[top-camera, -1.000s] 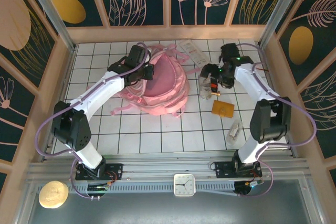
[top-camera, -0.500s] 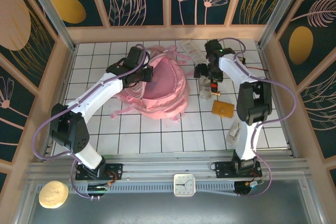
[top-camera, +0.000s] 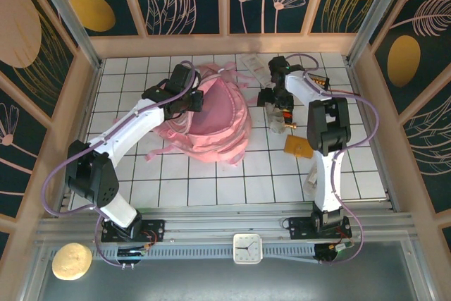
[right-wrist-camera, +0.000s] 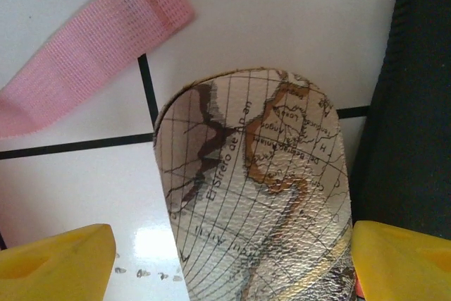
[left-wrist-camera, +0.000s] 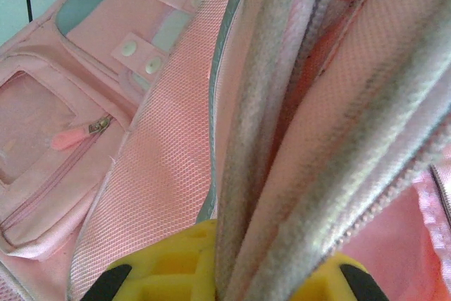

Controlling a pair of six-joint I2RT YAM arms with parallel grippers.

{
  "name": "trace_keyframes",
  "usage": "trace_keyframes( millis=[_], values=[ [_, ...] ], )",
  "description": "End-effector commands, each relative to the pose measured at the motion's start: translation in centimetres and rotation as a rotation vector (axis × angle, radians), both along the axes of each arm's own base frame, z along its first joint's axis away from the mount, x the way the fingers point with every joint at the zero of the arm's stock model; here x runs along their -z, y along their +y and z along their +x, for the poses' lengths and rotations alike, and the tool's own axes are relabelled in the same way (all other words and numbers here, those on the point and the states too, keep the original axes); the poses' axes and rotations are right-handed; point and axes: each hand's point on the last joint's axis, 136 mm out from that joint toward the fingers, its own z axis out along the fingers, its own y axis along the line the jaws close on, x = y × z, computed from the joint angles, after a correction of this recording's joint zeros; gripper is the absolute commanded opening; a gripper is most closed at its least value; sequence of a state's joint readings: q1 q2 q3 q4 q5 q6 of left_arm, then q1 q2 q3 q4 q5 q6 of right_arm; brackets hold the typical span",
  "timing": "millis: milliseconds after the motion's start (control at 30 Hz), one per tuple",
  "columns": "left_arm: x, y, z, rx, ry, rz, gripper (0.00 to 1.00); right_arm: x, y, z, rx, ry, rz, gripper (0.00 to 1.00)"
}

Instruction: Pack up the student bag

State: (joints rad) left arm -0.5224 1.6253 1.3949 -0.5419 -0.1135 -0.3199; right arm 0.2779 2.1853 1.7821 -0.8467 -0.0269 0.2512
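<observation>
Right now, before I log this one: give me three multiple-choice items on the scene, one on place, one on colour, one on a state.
1. The map-print item lies: A between the right hand's fingers; B inside a drawer; C on the wall.
2. The student bag is: A blue; B pink; C green.
3. The left hand is: A wide open; B shut on the student bag's fabric; C holding a pen.
Key: 1 A, yellow fingers flank it; 2 B, its fabric is pink throughout; 3 B, fabric is pinched between its fingers.

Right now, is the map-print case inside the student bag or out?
Out: the map-print case lies on the white tiles between the right gripper's open fingers.
</observation>
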Motion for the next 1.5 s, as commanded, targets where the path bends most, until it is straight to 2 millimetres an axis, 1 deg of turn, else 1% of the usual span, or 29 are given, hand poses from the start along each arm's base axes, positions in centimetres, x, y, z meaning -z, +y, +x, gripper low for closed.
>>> trace_keyframes(
  millis=[0, 100, 267, 300, 433, 500, 600, 667, 800, 933, 1100, 1167, 1267, 1300, 1400, 1467],
  values=[
    [-1.7, 0.8, 0.4, -0.048, -0.035, -0.027, 0.0, 0.9, -0.5, -0.3, -0.017, 0.032, -0.047, 0.87],
    [-1.7, 0.7, 0.5, -0.044, -0.036, -0.029, 0.0, 1.5, -0.7, -0.6, -0.019, 0.047, -0.055, 0.86],
    [-1.6, 0.4, 0.7, -0.036, -0.032, -0.032, 0.0, 2.1, -0.9, -1.0, -0.028, 0.065, -0.065, 0.82],
    [-1.6, 0.3, 0.8, -0.035, -0.032, -0.033, 0.0, 2.1, -0.9, -1.0, -0.03, 0.063, -0.065, 0.8],
    [-1.6, 0.1, 1.0, -0.028, -0.031, -0.03, 0.0, 2.0, -0.8, -0.8, -0.029, 0.058, -0.062, 0.62],
    [-1.6, 0.2, 1.1, -0.027, -0.031, -0.028, 0.0, 1.8, -0.5, -0.8, -0.03, 0.053, -0.049, 0.58],
    [-1.8, 0.1, 1.1, -0.023, -0.033, -0.036, 0.0, 1.2, -0.1, -0.5, -0.024, 0.041, -0.03, 0.48],
    [-1.9, 0.0, 1.0, -0.02, -0.035, -0.041, 0.0, 0.0, 0.1, -0.2, -0.014, 0.021, -0.008, 0.46],
    [-2.2, -0.2, 0.9, -0.012, -0.037, -0.056, 0.0, -3.5, 0.7, 0.1, 0.019, -0.026, 0.074, 0.46],
    [-2.5, -0.4, 0.8, -0.008, -0.04, -0.073, 0.0, -7.4, 1.5, -0.2, 0.066, -0.068, 0.213, 0.46],
    [-2.6, -0.6, 0.8, -0.001, -0.042, -0.082, 0.0, -11.9, 2.1, -0.6, 0.11, -0.123, 0.342, 0.45],
    [-2.7, -0.8, 0.9, 0.004, -0.046, -0.093, 0.0, -13.6, 3.1, -0.7, 0.125, -0.138, 0.419, 0.45],
    [-3.1, -1.2, 0.9, 0.007, -0.051, -0.123, 0.0, -16.1, 6.0, -0.8, 0.138, -0.155, 0.573, 0.45],
    [-3.2, -1.4, 1.0, 0.006, -0.052, -0.136, 0.0, -16.9, 7.2, -0.8, 0.138, -0.162, 0.626, 0.45],
    [-3.7, -1.9, 1.1, 0.004, -0.055, -0.182, 0.0, -17.8, 11.1, -1.0, 0.138, -0.148, 0.756, 0.45],
    [-4.1, -2.3, 1.2, 0.004, -0.06, -0.208, 0.0, -17.6, 13.6, -1.2, 0.135, -0.127, 0.816, 0.45]
  ],
)
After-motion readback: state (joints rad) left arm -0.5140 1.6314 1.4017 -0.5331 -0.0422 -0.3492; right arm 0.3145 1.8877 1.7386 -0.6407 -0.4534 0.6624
